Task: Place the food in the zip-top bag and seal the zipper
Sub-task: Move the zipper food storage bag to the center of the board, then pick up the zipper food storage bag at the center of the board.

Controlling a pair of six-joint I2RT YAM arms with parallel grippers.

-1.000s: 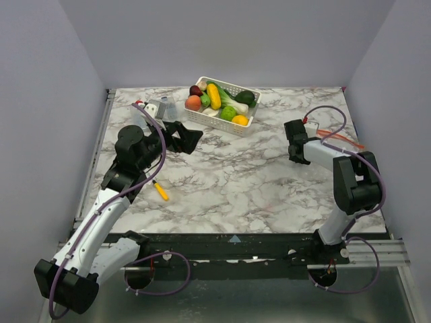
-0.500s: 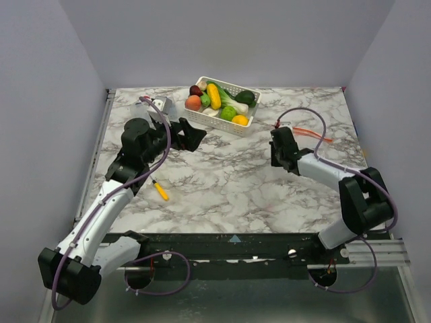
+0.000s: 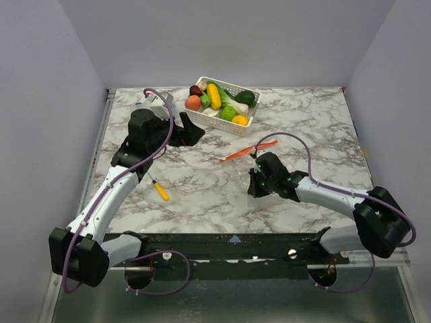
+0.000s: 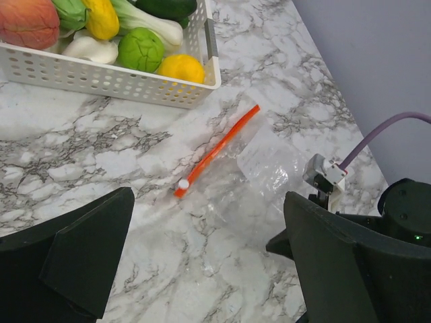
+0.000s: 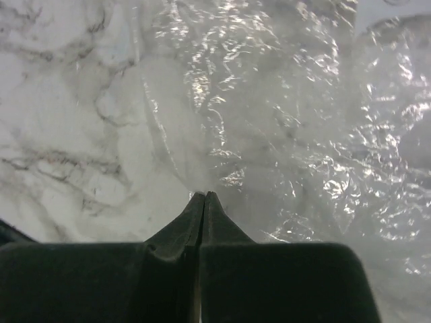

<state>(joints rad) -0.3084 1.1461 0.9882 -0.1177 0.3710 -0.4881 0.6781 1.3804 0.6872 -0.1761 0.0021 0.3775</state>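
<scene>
The food (image 3: 214,96) lies in a white slotted basket (image 3: 214,124) at the back; in the left wrist view the food (image 4: 145,48) shows yellow, green and red pieces. The zip-top bag (image 4: 269,161) lies flat on the marble at mid-table, and its red-orange zipper (image 3: 246,151) faces the basket; the zipper also shows in the left wrist view (image 4: 217,149). My right gripper (image 3: 256,171) is shut on the bag's clear plastic (image 5: 283,114), its fingertips (image 5: 204,197) pressed together. My left gripper (image 3: 191,134) is open and empty in front of the basket (image 4: 101,77); it also shows in the left wrist view (image 4: 215,269).
A small yellow-handled tool (image 3: 160,190) lies on the marble near the left arm. Grey walls stand behind and at both sides of the table.
My right gripper has swept from the far right to mid-table, dragging the bag with it. My left gripper has shifted a little toward the basket.
</scene>
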